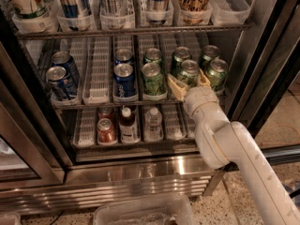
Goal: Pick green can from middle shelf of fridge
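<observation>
The fridge (140, 178) stands open with its ribbed steel base low in view. On the middle shelf (93, 105), white lane trays hold several green cans. One green can (189, 71) stands at the front of its lane with another (180, 55) behind it. My gripper (190, 82) is at this front can, with a tan finger (176, 86) on its left and the other on its right. The jaws stand open around the can. More green cans stand to the left (153, 77) and right (217, 72).
Blue cans (124, 78) (59, 80) stand in the left lanes. Tall cans and cups fill the shelf above. Bottles (127, 123) stand on the bottom shelf. The dark door frame (262, 69) is close on the right. A clear plastic bin (140, 213) sits on the floor.
</observation>
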Controlling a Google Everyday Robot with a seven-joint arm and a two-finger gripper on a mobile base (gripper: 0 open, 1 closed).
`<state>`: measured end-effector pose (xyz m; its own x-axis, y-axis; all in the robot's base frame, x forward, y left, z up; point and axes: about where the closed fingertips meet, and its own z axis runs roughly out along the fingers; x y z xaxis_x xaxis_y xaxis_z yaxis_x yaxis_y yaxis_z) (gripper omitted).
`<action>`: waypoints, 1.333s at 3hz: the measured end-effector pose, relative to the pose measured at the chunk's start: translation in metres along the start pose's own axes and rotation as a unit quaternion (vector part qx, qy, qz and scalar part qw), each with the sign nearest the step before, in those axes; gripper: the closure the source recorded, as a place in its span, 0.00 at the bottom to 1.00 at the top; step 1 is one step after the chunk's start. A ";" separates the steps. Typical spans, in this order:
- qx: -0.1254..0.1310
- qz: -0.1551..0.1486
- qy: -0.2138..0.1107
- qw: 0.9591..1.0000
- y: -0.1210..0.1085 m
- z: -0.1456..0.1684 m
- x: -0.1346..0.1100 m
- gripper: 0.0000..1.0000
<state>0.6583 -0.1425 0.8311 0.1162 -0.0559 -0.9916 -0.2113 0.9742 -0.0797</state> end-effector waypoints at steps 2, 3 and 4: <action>0.000 0.000 0.000 1.000 0.000 0.000 0.000 0.86; -0.007 -0.006 0.001 1.000 0.001 -0.004 -0.010 1.00; -0.024 -0.026 -0.002 0.999 0.000 -0.013 -0.038 1.00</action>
<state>0.6410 -0.1435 0.8676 0.1315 -0.1053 -0.9857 -0.2504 0.9586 -0.1359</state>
